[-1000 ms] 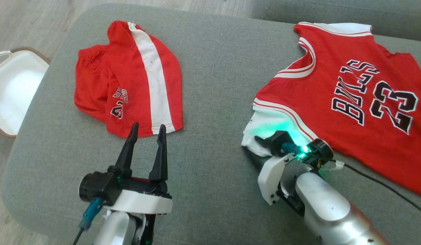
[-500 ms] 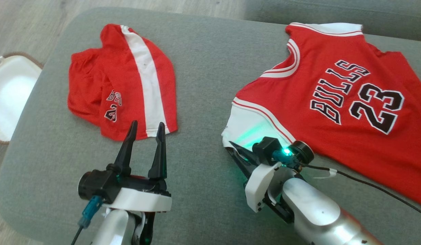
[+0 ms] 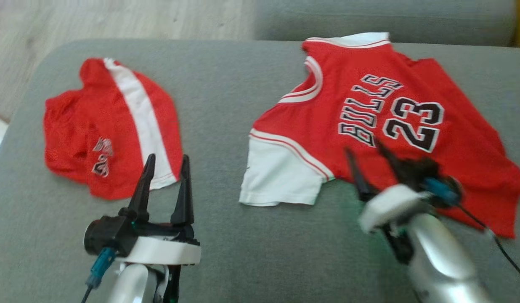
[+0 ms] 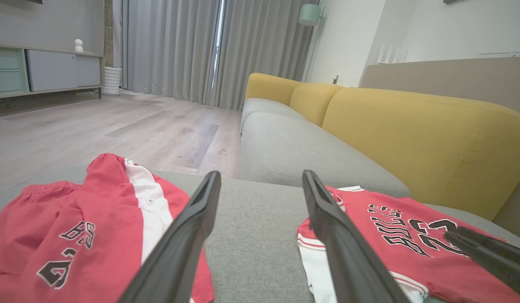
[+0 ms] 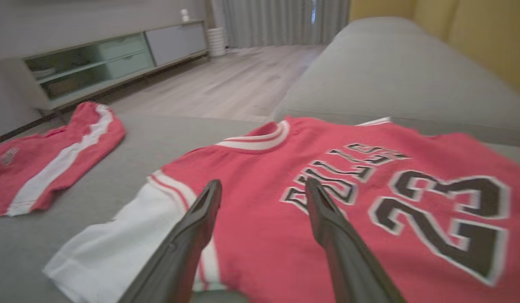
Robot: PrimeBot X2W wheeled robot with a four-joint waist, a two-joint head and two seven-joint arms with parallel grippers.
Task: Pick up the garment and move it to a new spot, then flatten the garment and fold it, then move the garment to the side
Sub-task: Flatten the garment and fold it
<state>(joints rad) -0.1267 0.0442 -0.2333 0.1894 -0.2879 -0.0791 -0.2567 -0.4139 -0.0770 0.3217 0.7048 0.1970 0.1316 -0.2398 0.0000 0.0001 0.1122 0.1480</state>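
Observation:
The garment, a red "BULLS 23" jersey (image 3: 369,113) with white sleeves, lies spread face up on the right of the grey cushion (image 3: 226,105). My right gripper (image 3: 364,147) hovers open over the jersey's near edge, by the lettering, with nothing between its fingers. In the right wrist view the jersey (image 5: 411,168) lies under the open right gripper (image 5: 264,183). My left gripper (image 3: 167,158) stands open and empty at the hem of red shorts (image 3: 108,126) with a white stripe. The left wrist view shows the left gripper (image 4: 261,174) between the shorts (image 4: 75,227) and the jersey (image 4: 394,231).
A black cable (image 3: 508,256) trails from my right wrist over the jersey's near right corner. Another grey seat cushion (image 3: 369,17) lies behind, with yellow backrests (image 4: 411,134). Wooden floor (image 3: 117,21) lies past the cushion's far left edge.
The camera has swung right. My right gripper let go of the jersey's white sleeve, opened, and moved right over the lettering. The sleeve now lies flat. The left arm has moved slightly.

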